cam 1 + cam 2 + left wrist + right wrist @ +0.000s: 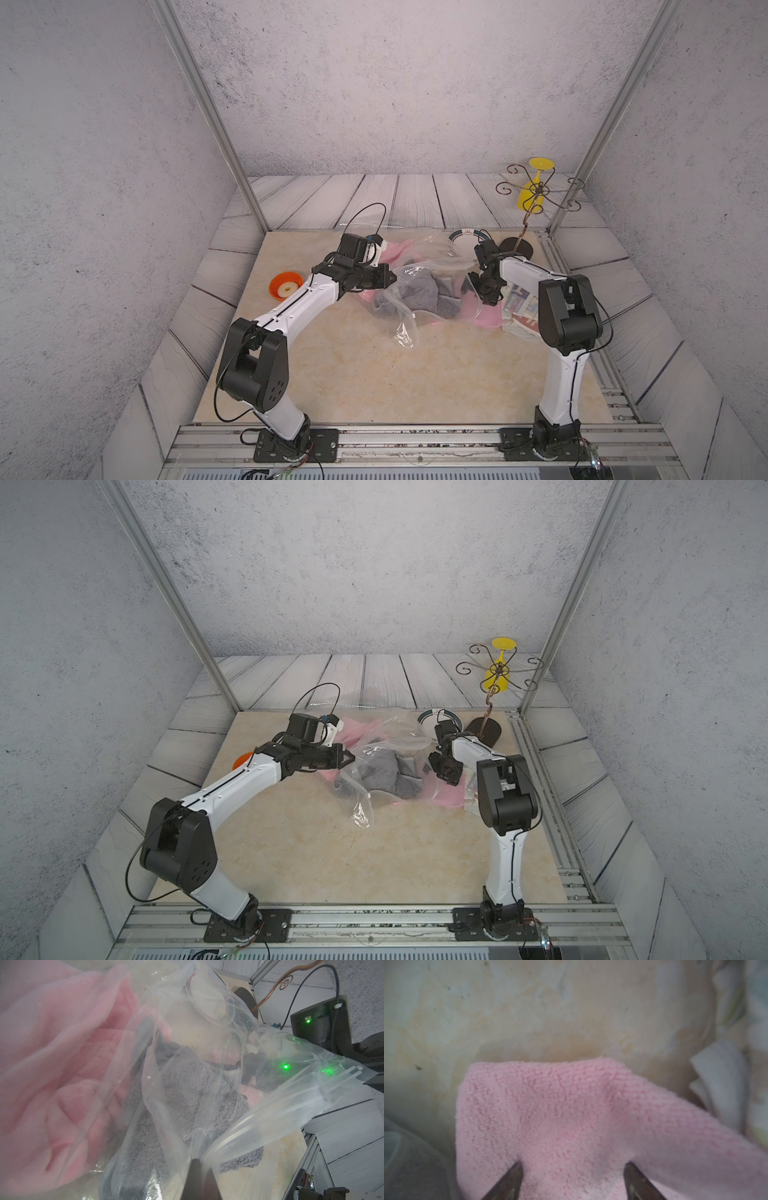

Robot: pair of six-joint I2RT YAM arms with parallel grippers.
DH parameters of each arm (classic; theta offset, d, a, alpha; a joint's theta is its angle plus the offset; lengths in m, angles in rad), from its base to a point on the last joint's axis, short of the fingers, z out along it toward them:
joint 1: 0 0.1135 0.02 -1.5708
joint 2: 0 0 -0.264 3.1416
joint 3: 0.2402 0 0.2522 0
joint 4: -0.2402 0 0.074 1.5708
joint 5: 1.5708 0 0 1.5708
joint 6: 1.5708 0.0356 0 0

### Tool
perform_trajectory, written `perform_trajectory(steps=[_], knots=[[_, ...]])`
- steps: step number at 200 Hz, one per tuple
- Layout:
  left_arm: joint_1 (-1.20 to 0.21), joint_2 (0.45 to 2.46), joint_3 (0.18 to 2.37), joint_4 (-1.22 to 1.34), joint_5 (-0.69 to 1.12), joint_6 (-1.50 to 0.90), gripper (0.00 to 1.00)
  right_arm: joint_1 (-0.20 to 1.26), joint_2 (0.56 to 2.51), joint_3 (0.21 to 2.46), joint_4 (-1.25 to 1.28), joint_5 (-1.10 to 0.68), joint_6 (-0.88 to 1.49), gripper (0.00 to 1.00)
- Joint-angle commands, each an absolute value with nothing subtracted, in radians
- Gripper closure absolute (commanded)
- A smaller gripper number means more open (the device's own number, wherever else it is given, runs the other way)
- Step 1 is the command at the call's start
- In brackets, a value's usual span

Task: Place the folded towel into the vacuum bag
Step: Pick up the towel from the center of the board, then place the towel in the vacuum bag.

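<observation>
On the right of the worktop [374, 374] we find the right hand [573, 1164] astride the pink towel [560, 1109], jaws wide, nothing pinched yet. To its left lies the vacuum bag [428, 257], rim clamped in the left hand [392, 277]; we judge a leftward carry.

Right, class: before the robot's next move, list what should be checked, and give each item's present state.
1. Left pincer shut on vacuum bag edge: ok.
2. Right pincer astride pink towel corner: ok.
3. Pink towel gripped: not ok, jaws stand apart.
4. Bag mouth wide enough for it: cannot tell.
5. Gray towel fully inside bag: cannot tell.
</observation>
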State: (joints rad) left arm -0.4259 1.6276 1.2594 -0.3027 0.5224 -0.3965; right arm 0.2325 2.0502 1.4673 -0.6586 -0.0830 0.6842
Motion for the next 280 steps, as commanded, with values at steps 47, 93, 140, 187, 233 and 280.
perform_trajectory(steps=[47, 93, 140, 187, 233, 280], knots=[[-0.417, 1.63, 1.277, -0.315, 0.523, -0.381, 1.0, 0.238, 1.981, 1.286, -0.395, -0.193, 0.713, 0.93], [-0.418, 1.651, 1.284, -0.317, 0.51, -0.393, 1.0, 0.223, 1.732, 1.167, -0.3, -0.172, 0.719, 1.0], [-0.422, 1.664, 1.268, -0.309, 0.508, -0.421, 1.0, 0.202, 1.415, 1.112, -0.325, -0.129, 0.654, 1.0], [-0.435, 1.675, 1.271, -0.3, 0.517, -0.434, 1.0, 0.202, 1.146, 1.167, -0.337, -0.127, 0.529, 1.0], [-0.448, 1.704, 1.309, -0.298, 0.545, -0.457, 1.0, 0.214, 1.116, 1.291, -0.268, -0.422, 0.508, 1.0], [-0.458, 1.727, 1.359, -0.309, 0.563, -0.463, 1.0, 0.33, 1.17, 1.224, -0.253, -0.522, 0.527, 1.0]])
